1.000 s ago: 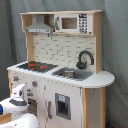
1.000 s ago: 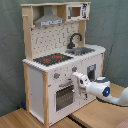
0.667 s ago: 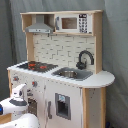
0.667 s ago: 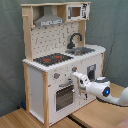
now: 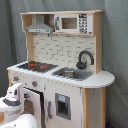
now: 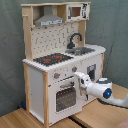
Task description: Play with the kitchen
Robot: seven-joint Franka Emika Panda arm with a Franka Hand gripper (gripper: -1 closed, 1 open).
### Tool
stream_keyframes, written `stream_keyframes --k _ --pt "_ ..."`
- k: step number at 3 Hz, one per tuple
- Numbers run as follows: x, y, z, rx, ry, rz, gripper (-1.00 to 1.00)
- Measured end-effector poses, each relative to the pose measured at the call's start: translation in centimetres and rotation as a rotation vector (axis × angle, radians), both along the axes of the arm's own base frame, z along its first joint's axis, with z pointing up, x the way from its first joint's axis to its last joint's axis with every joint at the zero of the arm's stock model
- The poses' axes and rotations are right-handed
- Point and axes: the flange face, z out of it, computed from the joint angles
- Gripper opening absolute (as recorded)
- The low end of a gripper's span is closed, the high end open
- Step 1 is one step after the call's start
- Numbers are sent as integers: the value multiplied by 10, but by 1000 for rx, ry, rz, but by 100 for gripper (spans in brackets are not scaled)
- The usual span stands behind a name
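The toy play kitchen is stood on the wooden tabletop, filling most of both exterior views. The gripper is parked right at the oven door, around its 2 o'clock corner; how open it is can't be made out tbh.

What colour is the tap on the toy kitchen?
The tap is black, clearest in the first exterior view.

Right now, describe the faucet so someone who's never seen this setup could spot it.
Find the kitchen, a tall white and light-wood toy unit. On its countertop, beside the black-red hob, sits a sink. The faucet rises behind the sink: a black curved arch, the only dark upright piece against the pale back panel.
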Motion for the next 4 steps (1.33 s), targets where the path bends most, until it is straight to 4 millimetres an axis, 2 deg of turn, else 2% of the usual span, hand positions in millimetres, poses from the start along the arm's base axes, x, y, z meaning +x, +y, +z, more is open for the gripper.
stream_keyframes --k 2,4 --pt "-23 16 0 6 -5 -86 -100" --pt "-31 31 0 13 -10 -194 -100"
